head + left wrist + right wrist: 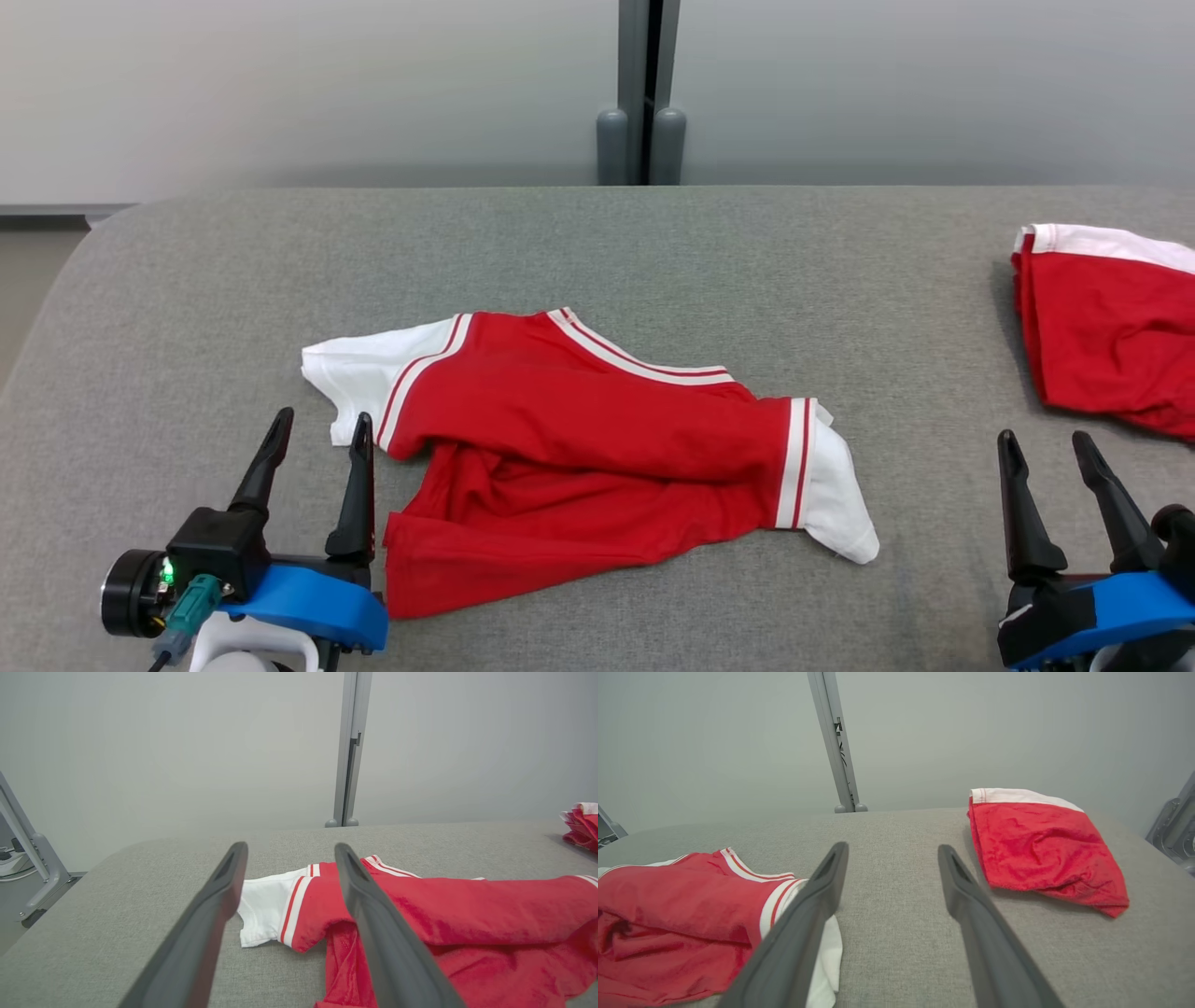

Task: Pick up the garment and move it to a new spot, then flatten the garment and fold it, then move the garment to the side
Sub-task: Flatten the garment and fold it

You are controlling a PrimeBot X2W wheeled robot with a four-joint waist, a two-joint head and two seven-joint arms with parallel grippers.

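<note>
The garment (pixel 579 439) is a red shirt with white sleeves and red-and-white striped trim. It lies crumpled and partly folded over itself in the middle of the grey table (pixel 597 243). My left gripper (pixel 322 415) is open at the lower left, just in front of the shirt's white sleeve, with nothing between its fingers. In the left wrist view the garment (pixel 467 905) spreads to the right behind my left gripper (pixel 289 848). My right gripper (pixel 1044 436) is open at the lower right, apart from the shirt. The right wrist view has the garment (pixel 682 896) left of my right gripper (pixel 893 847).
A second red cloth with a white band (pixel 1111 336) lies bunched at the table's right edge, ahead of the right gripper and also visible as the red cloth (pixel 1036 849). A grey post (pixel 642 93) stands behind the table's far edge. Bare table surrounds the shirt.
</note>
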